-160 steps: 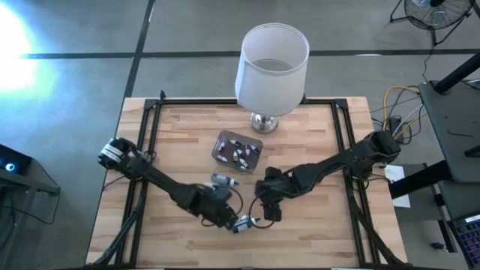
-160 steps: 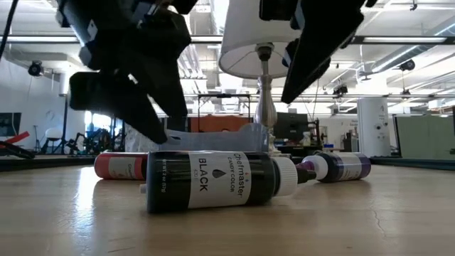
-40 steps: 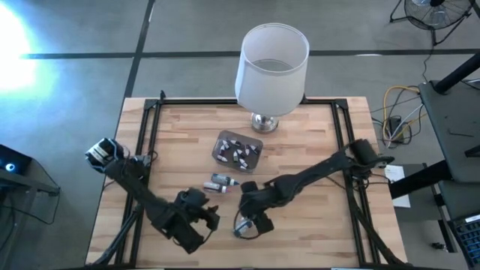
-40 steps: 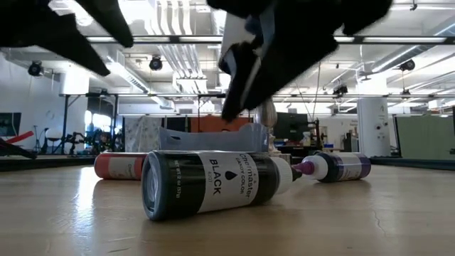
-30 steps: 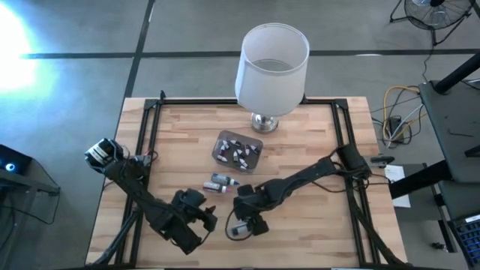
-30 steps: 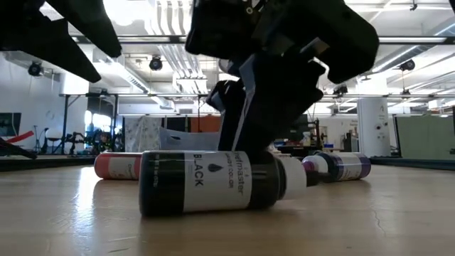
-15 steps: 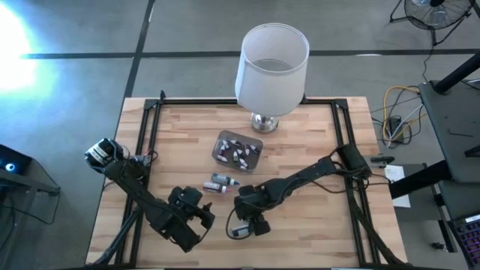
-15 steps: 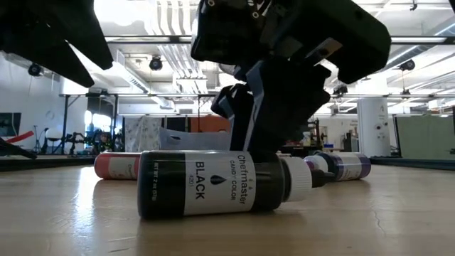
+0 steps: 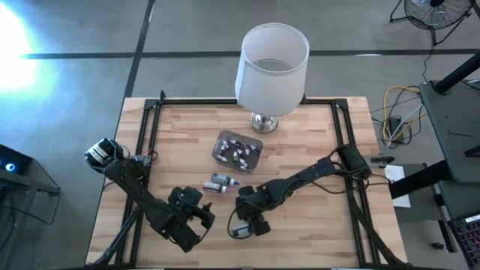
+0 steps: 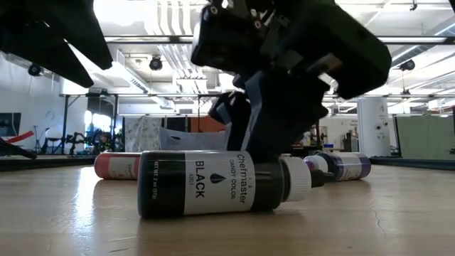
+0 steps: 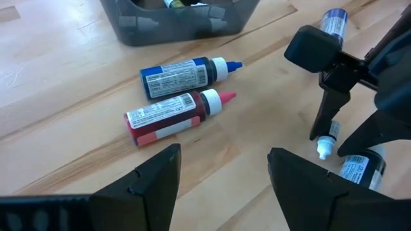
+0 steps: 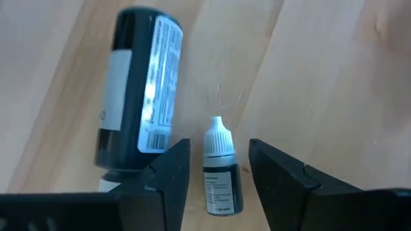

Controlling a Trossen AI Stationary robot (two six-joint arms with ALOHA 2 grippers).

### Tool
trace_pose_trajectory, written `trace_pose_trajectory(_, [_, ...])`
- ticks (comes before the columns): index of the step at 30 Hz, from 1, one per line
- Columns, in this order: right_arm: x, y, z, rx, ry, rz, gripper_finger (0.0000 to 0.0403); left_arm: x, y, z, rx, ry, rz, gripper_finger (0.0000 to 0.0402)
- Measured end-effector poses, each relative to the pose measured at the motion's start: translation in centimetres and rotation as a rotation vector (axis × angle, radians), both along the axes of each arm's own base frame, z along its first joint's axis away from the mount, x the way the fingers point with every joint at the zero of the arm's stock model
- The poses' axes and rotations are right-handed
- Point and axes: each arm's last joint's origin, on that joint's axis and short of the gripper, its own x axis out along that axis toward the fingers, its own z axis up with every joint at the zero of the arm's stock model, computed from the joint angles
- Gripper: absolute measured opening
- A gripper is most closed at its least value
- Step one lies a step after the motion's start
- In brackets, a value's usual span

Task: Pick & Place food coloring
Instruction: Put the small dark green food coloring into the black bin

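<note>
The right gripper stood low over the near middle of the tabletop, its fingers part open and straddling a small white-capped bottle without visibly touching it; no grip was made yet. That bottle lay flat on the wood, its long axis running along the slot between the fingers and its white nozzle pointing away from the wrist. Just beside it, outside the fingers, lay the larger black bottle, also on its side, label up, its nozzle end toward the right of the low view. Judged light, rigid plastic, round and smooth in section, so likely to roll or squirt out under an off-centre pinch; the sensible hold was across the labelled body at mid-length, not on the tapered cap. Two more bottles, a blue bottle and a red bottle, lay side by side and roughly parallel between the grippers and the grey tub, nozzles pointing the same way. The tub, which held several bottles, sat in front of the lamp. The left gripper waited near the front left of the tabletop, fingers wide and empty.
</note>
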Motion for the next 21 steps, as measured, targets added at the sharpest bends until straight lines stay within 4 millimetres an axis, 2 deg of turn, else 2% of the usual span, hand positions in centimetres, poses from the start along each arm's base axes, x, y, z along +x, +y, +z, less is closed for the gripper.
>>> trace_pose_trajectory(10, [-0.2, -0.1, -0.6, -0.043, -0.028, 0.012, 0.0130, 0.0, 0.1, 0.0, 0.004, 0.004, 0.005, 0.0211])
trace_pose_trajectory(17, [-0.1, -0.6, -0.8, -0.081, -0.049, -0.013, 0.0078, 0.1, 0.4, 0.0, 0.011, 0.013, 0.014, 0.0210])
trace_pose_trajectory(21, [0.2, -1.3, -0.6, -0.053, -0.036, -0.084, 0.0053, 0.2, 0.5, 0.0, 0.013, 0.015, 0.017, 0.0210])
